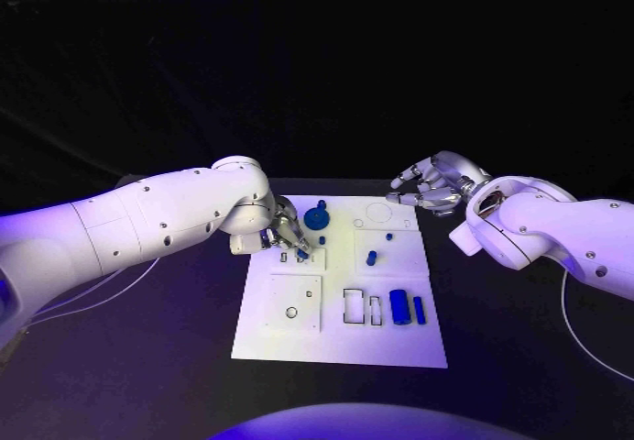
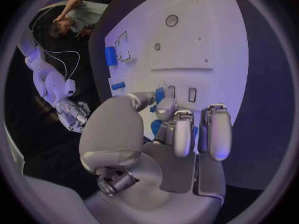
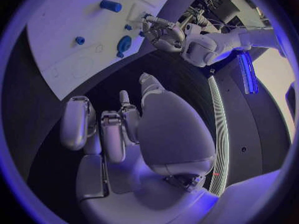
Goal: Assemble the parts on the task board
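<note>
Black table (image 1: 158,367) bears the white task board (image 1: 337,344); left hand (image 1: 280,234) pinches a small blue part (image 1: 302,252) beside the blue disc (image 1: 317,218); right hand (image 1: 430,188) hovers empty, fingers loosely curled apart.

The black table (image 1: 158,367) carries the white task board (image 1: 337,344), seemingly flat.
</note>
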Motion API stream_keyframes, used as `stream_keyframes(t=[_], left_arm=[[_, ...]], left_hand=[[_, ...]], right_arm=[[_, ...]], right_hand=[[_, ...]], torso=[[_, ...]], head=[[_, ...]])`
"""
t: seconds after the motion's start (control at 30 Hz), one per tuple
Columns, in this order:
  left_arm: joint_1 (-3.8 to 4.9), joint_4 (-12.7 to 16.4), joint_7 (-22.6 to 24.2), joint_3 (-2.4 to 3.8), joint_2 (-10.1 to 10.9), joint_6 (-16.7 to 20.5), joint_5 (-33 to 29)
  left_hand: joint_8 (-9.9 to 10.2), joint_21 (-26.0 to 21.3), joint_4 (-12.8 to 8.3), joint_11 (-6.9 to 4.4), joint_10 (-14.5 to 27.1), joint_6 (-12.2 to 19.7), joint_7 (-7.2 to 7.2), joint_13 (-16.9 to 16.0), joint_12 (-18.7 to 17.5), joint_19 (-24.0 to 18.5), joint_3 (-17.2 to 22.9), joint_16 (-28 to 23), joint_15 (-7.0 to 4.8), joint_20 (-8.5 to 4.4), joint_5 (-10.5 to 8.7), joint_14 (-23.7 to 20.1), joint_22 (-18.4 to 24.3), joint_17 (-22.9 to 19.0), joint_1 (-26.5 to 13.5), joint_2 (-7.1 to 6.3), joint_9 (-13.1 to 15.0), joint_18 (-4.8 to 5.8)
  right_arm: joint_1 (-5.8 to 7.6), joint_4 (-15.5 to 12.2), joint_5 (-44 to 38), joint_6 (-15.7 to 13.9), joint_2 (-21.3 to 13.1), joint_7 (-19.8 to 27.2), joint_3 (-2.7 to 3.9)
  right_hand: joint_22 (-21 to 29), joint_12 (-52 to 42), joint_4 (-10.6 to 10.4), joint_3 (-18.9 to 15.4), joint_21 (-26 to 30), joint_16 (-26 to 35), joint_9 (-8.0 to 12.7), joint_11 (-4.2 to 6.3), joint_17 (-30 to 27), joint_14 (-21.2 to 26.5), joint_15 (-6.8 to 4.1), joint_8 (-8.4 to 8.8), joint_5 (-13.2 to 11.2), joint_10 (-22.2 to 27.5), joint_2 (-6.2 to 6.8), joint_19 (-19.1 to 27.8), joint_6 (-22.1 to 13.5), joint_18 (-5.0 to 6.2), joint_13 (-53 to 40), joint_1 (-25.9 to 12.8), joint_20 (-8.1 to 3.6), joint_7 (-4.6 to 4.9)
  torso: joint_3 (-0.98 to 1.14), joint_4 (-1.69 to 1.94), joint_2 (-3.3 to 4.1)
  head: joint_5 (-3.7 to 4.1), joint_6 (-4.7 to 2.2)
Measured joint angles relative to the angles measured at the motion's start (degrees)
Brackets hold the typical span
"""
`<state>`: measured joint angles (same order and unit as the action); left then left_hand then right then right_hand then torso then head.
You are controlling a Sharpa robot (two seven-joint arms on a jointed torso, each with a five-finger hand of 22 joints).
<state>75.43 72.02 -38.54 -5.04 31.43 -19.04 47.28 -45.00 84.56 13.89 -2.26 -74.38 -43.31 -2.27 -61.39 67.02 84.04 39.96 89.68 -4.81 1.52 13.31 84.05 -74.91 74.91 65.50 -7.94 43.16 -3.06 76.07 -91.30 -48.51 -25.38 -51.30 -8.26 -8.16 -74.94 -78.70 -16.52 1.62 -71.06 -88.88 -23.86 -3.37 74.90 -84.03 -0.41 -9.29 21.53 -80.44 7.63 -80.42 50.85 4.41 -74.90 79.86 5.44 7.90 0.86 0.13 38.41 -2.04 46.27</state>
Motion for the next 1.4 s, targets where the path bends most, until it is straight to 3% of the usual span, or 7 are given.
stream_keyframes(t=[0.23,0.57,0.83,0.9,0.93,1.4], left_arm=[[-0.23,0.9,0.0,0.02,0.8,1.0,-0.4],[-1.34,2.6,0.0,0.00,1.6,2.4,2.4],[-1.83,3.3,0.2,0.11,1.6,3.2,5.5],[-1.89,3.4,0.3,0.13,1.6,3.4,6.0],[-1.89,3.4,0.3,0.14,1.6,3.5,6.2],[-2.03,4.3,0.2,0.19,2.2,4.9,8.0]], left_hand=[[0.0,0.2,-0.1,-0.08,-0.1,0.0,-0.04,-0.4,0.4,0.0,0.1,0.0,-0.20,0.00,-0.01,-0.2,0.0,0.0,-0.4,0.08,0.0,0.00],[-0.2,0.4,-0.4,-0.08,-0.5,0.0,-0.04,-0.6,0.7,0.0,0.7,0.0,-0.20,0.00,-0.03,-0.2,0.0,0.0,-0.6,-0.17,0.0,0.00],[-5.4,0.6,-0.4,-0.08,-0.5,0.0,-0.05,-1.0,1.2,0.0,0.7,0.0,-0.20,0.01,-0.32,-0.2,0.0,0.0,-1.2,-0.76,0.0,0.00],[-5.6,0.6,-0.4,-0.20,-0.6,0.0,-0.06,-1.1,1.2,0.0,0.7,0.0,-0.20,0.01,-0.32,-0.2,0.0,0.0,-1.2,-0.76,0.0,0.13],[-5.6,0.6,-0.4,-0.16,-0.8,0.0,-0.06,-1.2,1.2,0.0,0.7,0.0,-0.20,0.01,-0.32,-0.2,0.0,0.0,-1.4,-0.58,0.0,0.93],[-5.9,0.8,-0.1,-0.21,-1.4,0.0,-0.06,-2.1,2.4,0.0,1.0,0.0,-0.40,0.01,0.53,0.0,0.0,0.0,-1.8,-0.20,0.0,0.92]], right_arm=[[-0.05,0.1,0.0,0.1,0.0,-0.1,-0.01],[-0.15,0.1,-0.1,0.3,-0.2,-0.2,-0.03],[-0.23,0.1,-0.1,0.5,-0.2,-0.3,-0.04],[-0.24,0.1,-0.1,0.5,-0.2,-0.3,-0.04],[-0.25,0.1,-0.1,0.5,-0.2,-0.3,-0.04],[-0.31,0.2,-0.1,0.6,-0.2,-0.3,-0.04]], right_hand=[[0.0,0.0,0.0,0.0,0.0,0.0,0.0,0.00,0.0,0.0,0.00,0.00,0.0,0.0,0.00,0.0,0.0,0.00,0.0,0.0,0.00,0.00],[0.0,0.0,0.2,0.2,0.2,0.0,0.0,0.00,0.0,0.0,0.00,0.00,0.2,0.0,0.00,0.0,0.0,0.00,0.0,0.0,0.00,0.00],[0.0,0.0,0.2,0.2,0.2,0.0,0.0,0.00,0.0,0.0,0.00,0.00,0.2,0.0,0.00,0.0,0.0,0.00,0.0,0.0,0.00,0.00],[0.0,0.0,0.2,0.2,0.2,0.0,0.0,0.00,0.0,0.0,0.00,0.00,0.2,0.0,0.00,0.0,0.0,0.00,0.0,0.0,0.00,0.00],[0.0,0.0,0.2,0.2,0.2,0.0,0.0,0.00,0.0,0.0,0.00,0.00,0.2,0.0,0.00,0.0,0.0,0.00,0.0,0.0,0.00,0.00],[0.0,0.0,0.2,0.2,0.2,0.0,0.0,0.00,0.0,0.0,0.00,0.00,0.2,0.0,0.00,0.0,0.0,0.00,0.0,0.0,0.00,0.00]], torso=[[-0.01,0.07,0.01],[-0.04,0.03,0.06],[-0.05,-0.04,0.13],[-0.05,-0.06,0.14],[-0.05,-0.08,0.15],[0.01,-0.08,0.16]], head=[[-0.14,-0.01],[-0.37,0.19],[-0.49,0.25],[-0.49,0.26],[-0.50,0.26],[-0.62,0.31]])
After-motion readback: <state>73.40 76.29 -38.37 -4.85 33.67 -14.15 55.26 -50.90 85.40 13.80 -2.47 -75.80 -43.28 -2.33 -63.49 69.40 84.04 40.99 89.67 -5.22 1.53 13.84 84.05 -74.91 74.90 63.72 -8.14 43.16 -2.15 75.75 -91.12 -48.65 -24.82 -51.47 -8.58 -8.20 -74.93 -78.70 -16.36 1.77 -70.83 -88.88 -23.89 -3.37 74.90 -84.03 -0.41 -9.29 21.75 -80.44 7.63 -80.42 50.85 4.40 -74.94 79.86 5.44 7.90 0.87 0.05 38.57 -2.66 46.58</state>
